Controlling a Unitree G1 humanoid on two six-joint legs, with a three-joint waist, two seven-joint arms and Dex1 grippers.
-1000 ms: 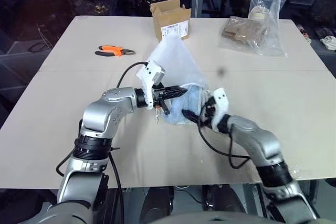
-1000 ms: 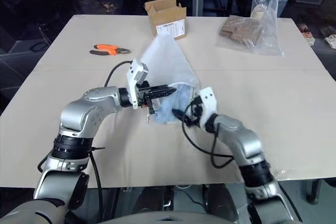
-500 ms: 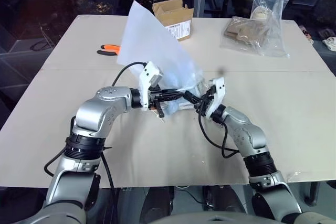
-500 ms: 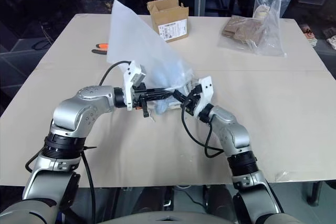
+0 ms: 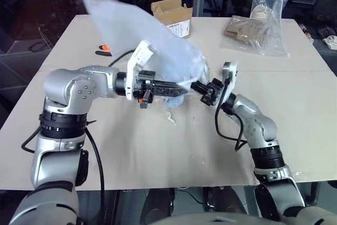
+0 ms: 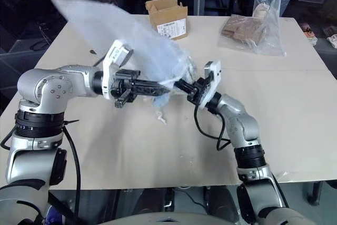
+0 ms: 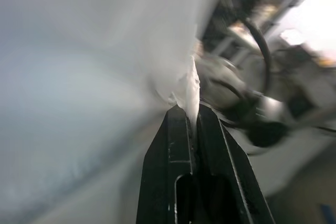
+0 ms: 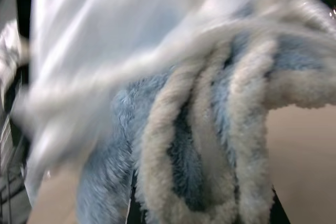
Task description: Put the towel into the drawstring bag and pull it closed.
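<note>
Both arms raised since a second ago, and the drawstring bag [image 5: 138,25] now swung up off the table [image 5: 295,98], its loose end billowing back and left over the far-left part of the tabletop. Earlier it sat as a low cone on the surface.

Left gripper [image 5: 176,90] points to the right, fingers pressed together, pinching a bunched bit of the bag's white fabric at its mouth; clear in the left wrist view, where the fabric [image 7: 190,85] sticks up between the black fingers [image 7: 176,145]. Right gripper [image 5: 199,86] points up and left toward the bag mouth, meeting the left one almost tip to tip; jaws closed down on the towel [image 8: 210,145], seen close in the right wrist view as light-blue terry folds with whitish edges bunched right at the fingers. Towel sits at the bag's mouth, partly under the white fabric, lifted above the table between the two grippers. A thin white cord [image 5: 171,118] dangles below the bag.

Around: orange-handled pliers [image 5: 105,49] on the far left, mostly hidden behind the lifted bag. Open cardboard box [image 5: 171,15] at the far edge, the bag overlapping its left side. Clear plastic bag [image 5: 258,27] with brown contents far right, well apart from the arms. Black cable [image 5: 227,130] loops under the right forearm.
</note>
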